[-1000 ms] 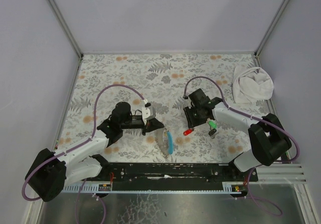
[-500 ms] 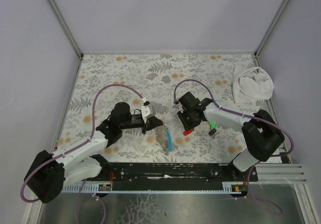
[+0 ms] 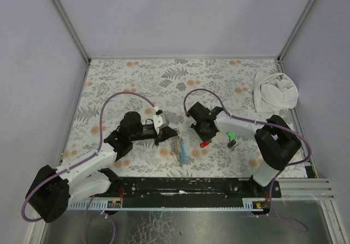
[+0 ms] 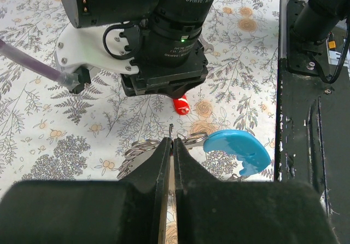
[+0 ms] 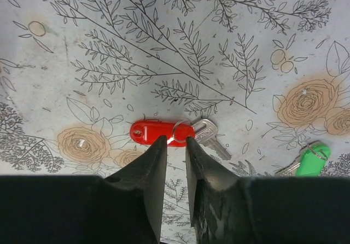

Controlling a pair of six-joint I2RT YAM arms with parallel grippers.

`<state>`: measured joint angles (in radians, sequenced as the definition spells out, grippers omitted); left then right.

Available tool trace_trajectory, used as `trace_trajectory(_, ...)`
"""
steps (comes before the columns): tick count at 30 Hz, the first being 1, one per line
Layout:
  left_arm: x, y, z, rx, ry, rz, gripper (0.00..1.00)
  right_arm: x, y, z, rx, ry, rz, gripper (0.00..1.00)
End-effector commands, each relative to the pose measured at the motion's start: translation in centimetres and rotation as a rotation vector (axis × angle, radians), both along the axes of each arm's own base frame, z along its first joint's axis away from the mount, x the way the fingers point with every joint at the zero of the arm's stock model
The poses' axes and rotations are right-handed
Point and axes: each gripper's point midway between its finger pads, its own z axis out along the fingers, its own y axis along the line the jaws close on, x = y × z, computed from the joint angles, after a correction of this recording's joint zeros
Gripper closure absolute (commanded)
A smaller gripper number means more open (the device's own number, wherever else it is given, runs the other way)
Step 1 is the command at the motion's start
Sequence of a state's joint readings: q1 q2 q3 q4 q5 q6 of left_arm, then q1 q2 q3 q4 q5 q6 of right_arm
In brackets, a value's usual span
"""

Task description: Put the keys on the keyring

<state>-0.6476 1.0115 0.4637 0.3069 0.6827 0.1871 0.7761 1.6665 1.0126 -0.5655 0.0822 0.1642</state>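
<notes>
My left gripper point(image 3: 167, 136) is shut on the thin wire of the keyring point(image 4: 171, 130) and holds it well above the table. The ring's grey metal loops point(image 4: 135, 149) hang left of the fingers and its light blue part point(image 4: 238, 151) right; it also shows in the top view point(image 3: 181, 150). The red key point(image 5: 156, 132) lies flat, with a small ring and a silver blade point(image 5: 210, 137). My right gripper point(image 5: 176, 141) hovers over it, jaws a narrow gap apart and empty. The green key point(image 5: 311, 160) lies to the right point(image 3: 232, 137). The black key shows just below the green one in the top view; the tan-yellow key is not discernible.
A white cloth bundle point(image 3: 275, 91) lies at the back right. The right arm's wrist point(image 4: 158, 36) hangs close in front of the left gripper. The black base rail point(image 3: 186, 185) runs along the near edge, and grey walls enclose the table.
My right gripper has come down a little over the red key. The left gripper has held the keyring almost still.
</notes>
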Motion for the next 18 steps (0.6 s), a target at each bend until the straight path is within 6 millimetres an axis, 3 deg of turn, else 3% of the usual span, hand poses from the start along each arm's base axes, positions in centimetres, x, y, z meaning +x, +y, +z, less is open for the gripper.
trace_trajectory(1, 0.12, -0.24, 1.29, -0.035, -0.035, 0.001, 1.00, 0.60, -0.11, 0.23, -0.051, -0.024, 0.020, 0.73)
trace_trajectory(12, 0.09, -0.34, 1.27, -0.033, -0.031, -0.006, 1.00, 1.14, -0.58, -0.15, -0.101, -0.049, 0.015, 0.74)
trace_trajectory(18, 0.08, -0.40, 1.32, -0.033, -0.030, -0.010, 1.00, 1.56, -0.86, 0.59, -0.104, -0.086, -0.002, 0.86)
